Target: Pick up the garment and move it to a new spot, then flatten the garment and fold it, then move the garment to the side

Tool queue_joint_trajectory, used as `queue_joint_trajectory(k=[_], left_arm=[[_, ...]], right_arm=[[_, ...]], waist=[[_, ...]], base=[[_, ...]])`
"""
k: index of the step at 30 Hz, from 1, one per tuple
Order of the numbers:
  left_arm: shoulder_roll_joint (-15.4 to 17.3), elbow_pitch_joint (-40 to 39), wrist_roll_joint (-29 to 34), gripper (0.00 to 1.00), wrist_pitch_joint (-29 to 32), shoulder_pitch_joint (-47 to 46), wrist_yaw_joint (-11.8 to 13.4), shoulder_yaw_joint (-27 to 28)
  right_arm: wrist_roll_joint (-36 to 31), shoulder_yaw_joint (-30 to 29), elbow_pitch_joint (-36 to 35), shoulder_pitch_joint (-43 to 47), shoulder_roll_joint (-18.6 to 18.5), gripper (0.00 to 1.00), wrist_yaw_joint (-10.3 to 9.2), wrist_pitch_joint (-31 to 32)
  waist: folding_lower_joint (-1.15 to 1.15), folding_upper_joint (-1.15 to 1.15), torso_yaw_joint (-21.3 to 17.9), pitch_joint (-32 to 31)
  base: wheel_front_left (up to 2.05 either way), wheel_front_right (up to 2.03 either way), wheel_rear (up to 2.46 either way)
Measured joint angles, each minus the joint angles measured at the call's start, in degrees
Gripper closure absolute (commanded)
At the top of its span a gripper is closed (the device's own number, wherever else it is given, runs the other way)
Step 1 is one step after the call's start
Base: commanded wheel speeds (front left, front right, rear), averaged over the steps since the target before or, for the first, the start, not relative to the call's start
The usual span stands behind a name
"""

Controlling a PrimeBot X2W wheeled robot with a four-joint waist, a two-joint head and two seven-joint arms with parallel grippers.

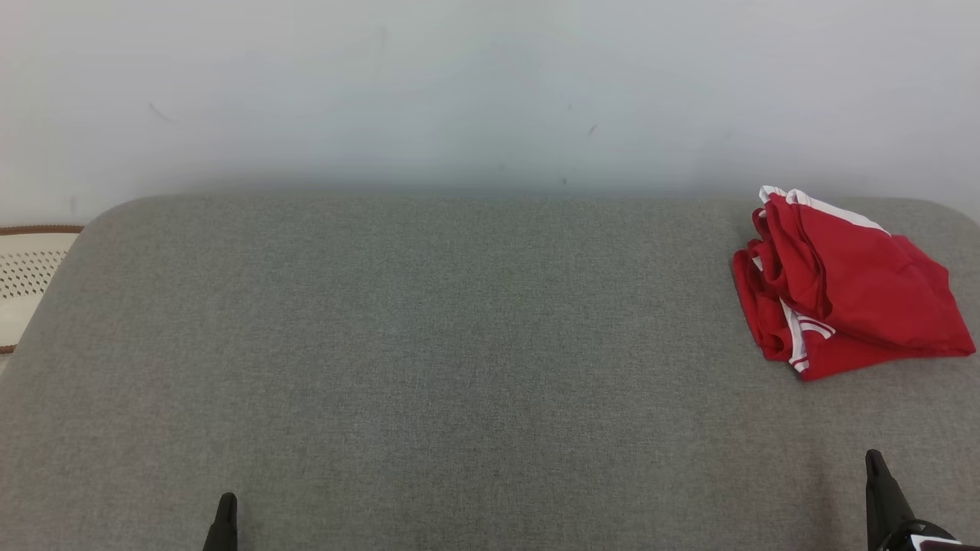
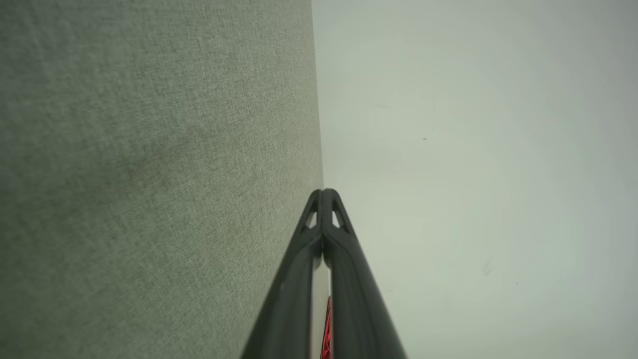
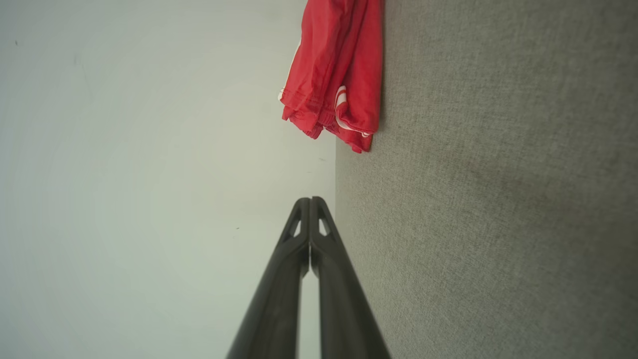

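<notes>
**One red garment near the bench's far right corner, two pincers clenched**

One grey, fabric-covered bench (image 1: 459,344) with rounded far corners stands against a pale wall (image 1: 459,92). One garment (image 1: 850,283) — red with white trim, bunched in loose folds — lies by the far right corner, close to the right edge and just short of the far edge.

There are two pincers. The left pincer (image 1: 227,501) is at the near left and the right pincer (image 1: 873,459) at the near right. Both are clenched, fingers pressed together, grasping nothing and apart from the garment. Open grey surface stretches across the middle and left — the widest room for moving. One pale perforated object (image 1: 27,275) sits beyond the left edge.
</notes>
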Motion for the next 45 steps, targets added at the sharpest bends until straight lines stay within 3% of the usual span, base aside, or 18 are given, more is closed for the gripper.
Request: queue_joint_trajectory(k=[11,45], left_arm=[[-0.2,0.5,-3.9,1.00,0.8,-0.4,-0.9,0.6],[-0.6,0.5,-3.8,1.00,1.2,-0.7,-0.9,1.0]], right_arm=[[4.1,-0.9,0.6,-0.1,0.1,1.00,0.00,0.9],[3.7,-1.8,0.6,-0.2,0.7,1.00,0.01,1.6]], waist=[[0.00,0.00,0.2,0.3],[0.00,0.00,0.2,0.3]], base=[[0.00,0.00,0.00],[0.00,0.00,0.00]])
